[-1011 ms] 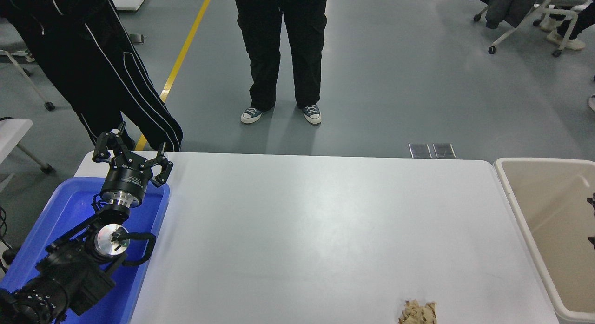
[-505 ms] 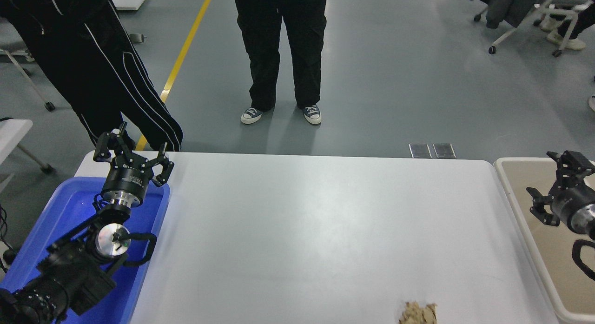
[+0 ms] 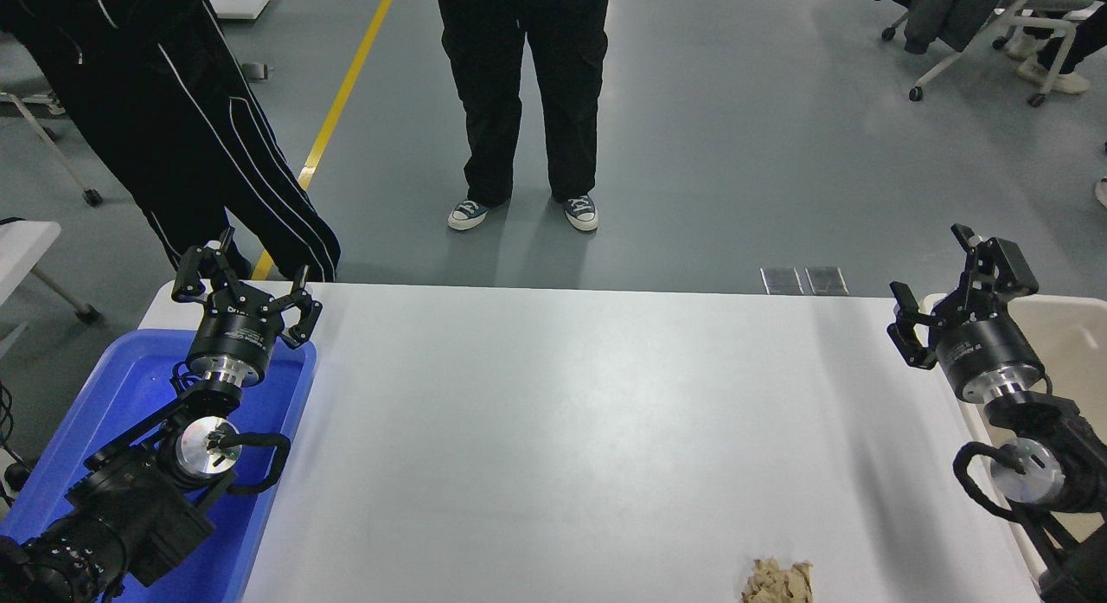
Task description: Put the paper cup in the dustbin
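Observation:
No paper cup shows anywhere in view. The beige dustbin [image 3: 1077, 326] with its thick off-white rim stands against the table's right edge, partly hidden by my right arm. My right gripper [image 3: 958, 279] is open and empty, held above the table's far right corner next to the dustbin's far-left rim. My left gripper [image 3: 239, 279] is open and empty, parked over the far end of the blue bin at the lower left.
A blue plastic bin [image 3: 112, 395] sits at the table's left edge under my left arm. A crumpled tan paper wad [image 3: 778, 581] lies at the table's front edge. Two people stand beyond the far side [image 3: 519, 101]. Chairs stand at the far right.
My right arm has come in from the right edge, risen out of the dustbin area and moved left and forward to the table's far right corner. The left arm has not moved.

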